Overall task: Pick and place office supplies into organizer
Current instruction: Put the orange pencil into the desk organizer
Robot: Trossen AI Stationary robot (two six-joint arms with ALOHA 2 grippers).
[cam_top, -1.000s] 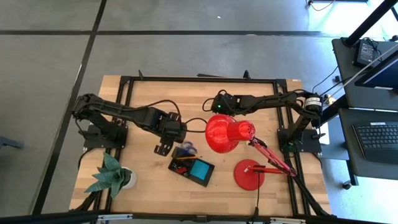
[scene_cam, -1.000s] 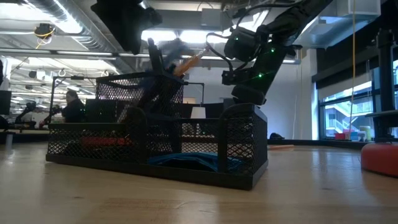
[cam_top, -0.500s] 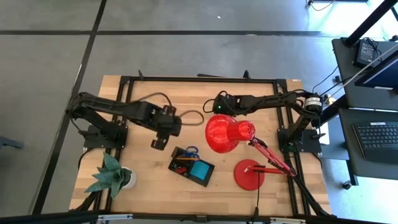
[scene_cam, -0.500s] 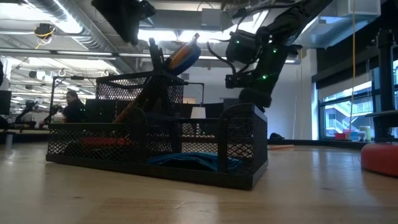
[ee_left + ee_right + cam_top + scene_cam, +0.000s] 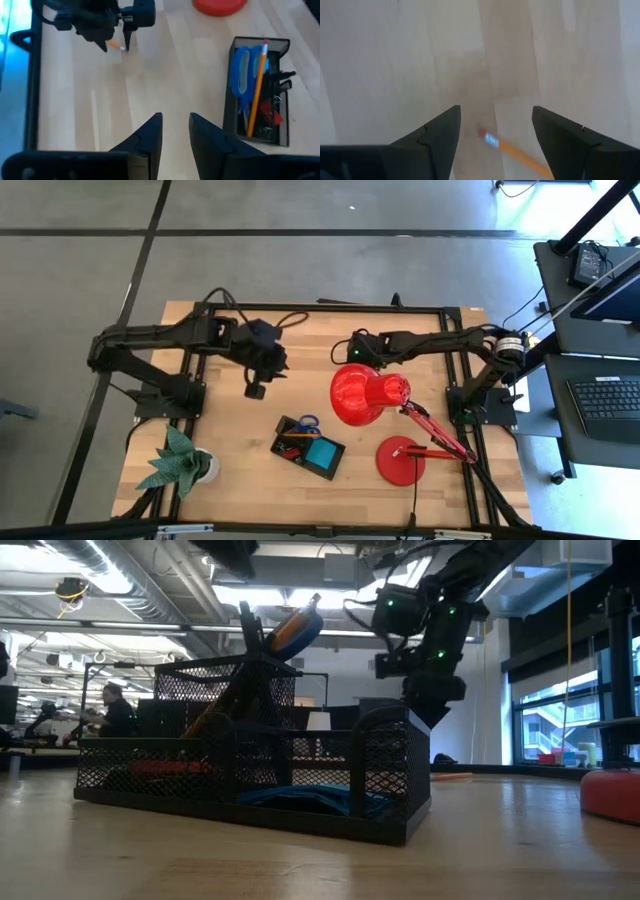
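The black mesh organizer (image 5: 307, 446) stands on the table near its near edge. Blue-handled scissors (image 5: 242, 70), a pencil (image 5: 257, 85), black clips, a red piece and the blue sticky pad (image 5: 324, 452) are inside it. In the low view the scissors' handle (image 5: 296, 628) sticks up out of the tall compartment. My left gripper (image 5: 175, 125) is open and hangs over bare table, left of and beyond the organizer (image 5: 257, 90). My right gripper (image 5: 495, 130) is open above a loose pencil (image 5: 512, 150) lying on the table. Its fingers stand on either side of the eraser end.
The red lamp's shade (image 5: 365, 394) sits just nearer than my right gripper (image 5: 345, 352), and its round base (image 5: 400, 460) stands right of the organizer. A green paper plant (image 5: 180, 460) is at the near left corner. There is bare wood between the two arms.
My left gripper has drawn back from over the organizer toward the table's far edge and risen. The scissors, blurred above the tall compartment a second ago, now stand still in it with the handle up.
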